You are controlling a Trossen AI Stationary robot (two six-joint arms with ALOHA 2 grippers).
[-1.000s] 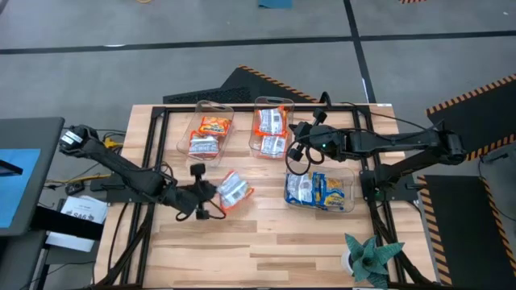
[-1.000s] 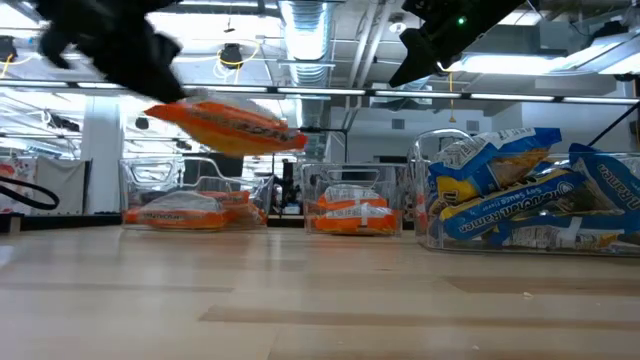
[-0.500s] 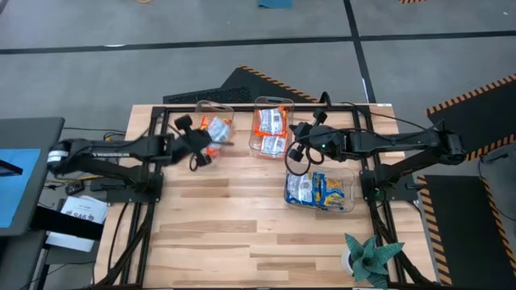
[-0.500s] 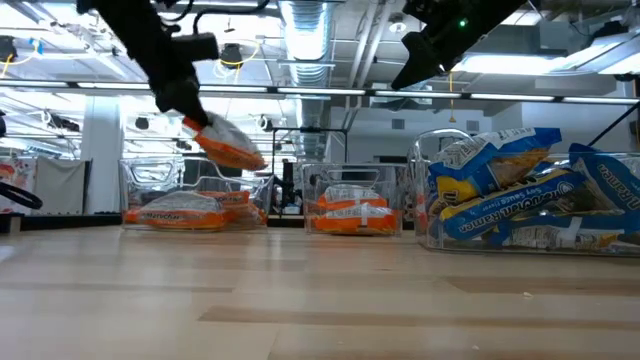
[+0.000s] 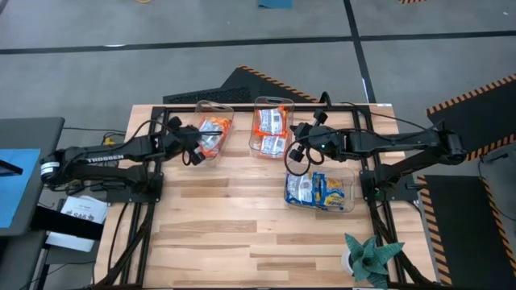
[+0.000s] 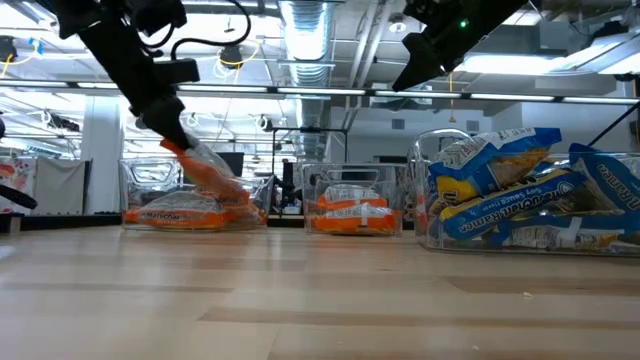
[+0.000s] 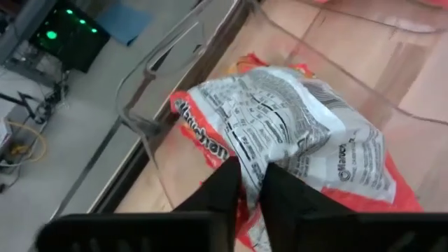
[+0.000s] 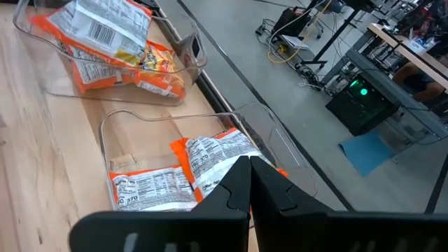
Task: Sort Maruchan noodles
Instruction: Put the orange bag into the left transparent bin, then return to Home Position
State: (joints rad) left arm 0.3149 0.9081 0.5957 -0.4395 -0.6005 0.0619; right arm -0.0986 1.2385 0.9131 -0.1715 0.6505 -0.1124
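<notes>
Three clear bins stand on the wooden table. The left bin [image 5: 205, 129] and the middle bin [image 5: 272, 129] hold orange-red Maruchan noodle packets, and the right bin [image 5: 318, 192] holds blue-yellow ones [image 6: 520, 185]. My left gripper [image 5: 194, 150] is at the left bin's near-left side, shut on a silver-white and orange-red packet [image 7: 280, 133] that slants down over that bin [image 6: 205, 170]. My right gripper [image 5: 295, 145] hovers shut just right of the middle bin, high above the table [image 6: 415, 65], holding nothing. My left gripper pinches the packet's near end [image 7: 249, 171] between its two fingers [image 7: 227, 182], only a narrow gap showing. The fingers come slanting down from the table's left side. The packet hangs tilted below them, printed back up, its lower end [image 6: 235, 185] dipping among the left bin's packets.
A small potted plant [image 5: 367, 258] stands at the table's near right corner. Black frame rails [image 5: 242, 107] run along the far edge and both sides. The wood in front of the bins [image 5: 242, 217] is bare.
My left gripper has carried the packet from the table's middle toward the far edge, to the left bin, turning as it went. The packet, first held high and nearly level, now tips downward with its free end sunk into the bin.
</notes>
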